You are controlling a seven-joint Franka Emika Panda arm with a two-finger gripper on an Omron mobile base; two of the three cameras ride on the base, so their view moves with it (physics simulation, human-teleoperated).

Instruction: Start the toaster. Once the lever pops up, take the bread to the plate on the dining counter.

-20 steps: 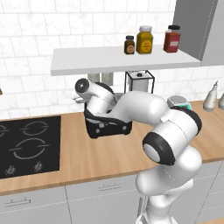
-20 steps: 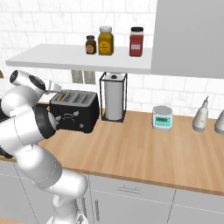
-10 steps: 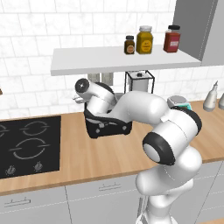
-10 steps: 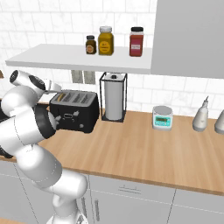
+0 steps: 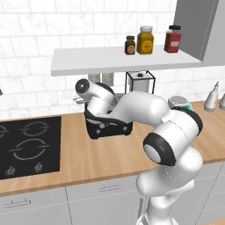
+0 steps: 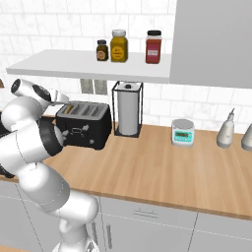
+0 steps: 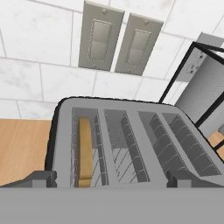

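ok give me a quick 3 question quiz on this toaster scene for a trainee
1. True or false: the bread sits in an end slot of the toaster.
2. How many jars stand on the shelf? A) two B) three C) four
3. What stands right beside the toaster, on the side toward the scale?

Key:
1. True
2. B
3. The paper towel holder

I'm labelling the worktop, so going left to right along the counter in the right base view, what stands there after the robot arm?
Toaster → paper towel holder → small digital scale → white bottle.
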